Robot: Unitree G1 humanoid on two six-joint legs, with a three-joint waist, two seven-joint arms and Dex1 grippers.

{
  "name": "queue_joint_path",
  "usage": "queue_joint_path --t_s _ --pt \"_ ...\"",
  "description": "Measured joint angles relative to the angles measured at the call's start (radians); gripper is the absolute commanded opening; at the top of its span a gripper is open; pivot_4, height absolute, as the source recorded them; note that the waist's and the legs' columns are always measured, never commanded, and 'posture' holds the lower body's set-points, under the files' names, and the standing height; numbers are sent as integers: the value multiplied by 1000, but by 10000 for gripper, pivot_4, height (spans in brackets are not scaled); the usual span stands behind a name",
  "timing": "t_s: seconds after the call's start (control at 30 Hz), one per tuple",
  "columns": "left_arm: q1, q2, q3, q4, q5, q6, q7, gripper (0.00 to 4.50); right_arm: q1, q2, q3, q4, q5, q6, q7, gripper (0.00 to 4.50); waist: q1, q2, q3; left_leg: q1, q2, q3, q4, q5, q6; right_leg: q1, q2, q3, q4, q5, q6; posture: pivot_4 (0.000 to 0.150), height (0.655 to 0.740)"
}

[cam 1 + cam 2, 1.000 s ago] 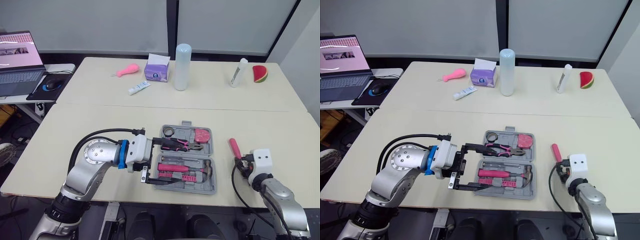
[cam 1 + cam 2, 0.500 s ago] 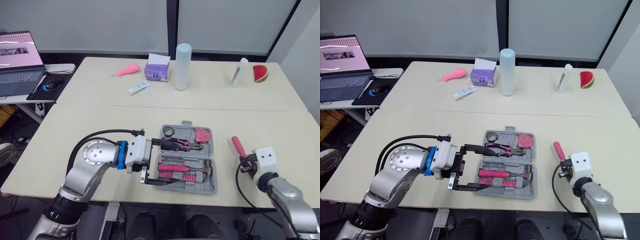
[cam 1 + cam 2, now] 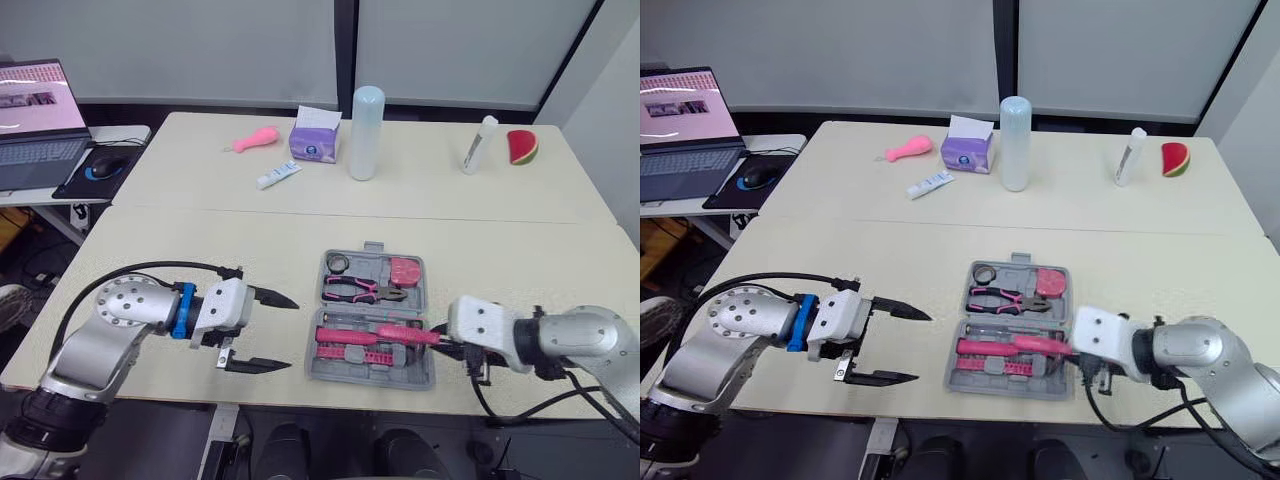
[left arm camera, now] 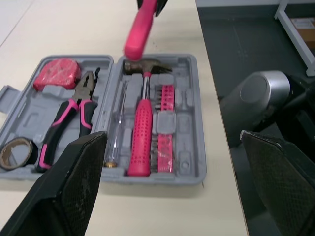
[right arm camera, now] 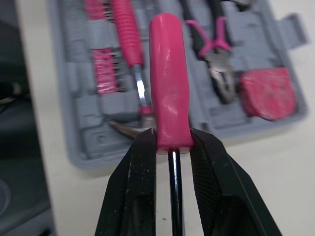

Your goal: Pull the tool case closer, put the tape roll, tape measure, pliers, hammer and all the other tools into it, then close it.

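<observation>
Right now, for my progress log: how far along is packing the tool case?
Done: tape roll, tape measure, pliers and hammer lie in the open tool case. In hand: right gripper holds a pink-handled screwdriver over it; left gripper is open beside it. Left: seat it, close the case.

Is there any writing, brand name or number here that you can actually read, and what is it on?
No text here is readable.
Laptop screen: a pink page, its text too small to read.
Purple tissue box: label too blurred to read.
White tube: print too small to read.
Tool case and the pink screwdriver in the right gripper: no lettering shows.
</observation>
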Motion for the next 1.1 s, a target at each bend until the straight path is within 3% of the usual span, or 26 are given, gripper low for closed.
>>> queue_joint_path --t_s 0.1,0.17,0.3,0.6,1.1 --pt "16 18 1 12 23 -43 -26 45000 -76 21 104 1 -9 55 13 7119 4 -1 0 -1 0 -1 0 0 0 0 -4 -2 -1 0 0 1500 7075" --pt "40 35 4 17 43 -76 -41 45000 -187 129 245 21 -48 103 -3 7119 -9 -2 1 0 0 -1 -1 0 0 0 -4 -1 0 0 0 1500 7075" --pt "68 40 6 16 53 -100 -49 45000 -254 215 398 68 -80 162 -18 7119 -5 -2 1 0 0 -1 -1 0 0 -1 -4 -2 0 0 0 1500 7075" --pt "121 49 7 9 81 -165 -55 45000 -295 312 512 134 -129 198 -64 7119 -4 -2 1 0 -1 -2 -1 0 1 -1 -5 -3 2 0 0 1500 7075" --pt "122 56 7 9 82 -171 -49 45000 -330 406 555 233 -156 198 -87 7119 -5 -2 1 -1 0 0 -1 0 0 -10 -5 -2 12 0 0 1500 7075"
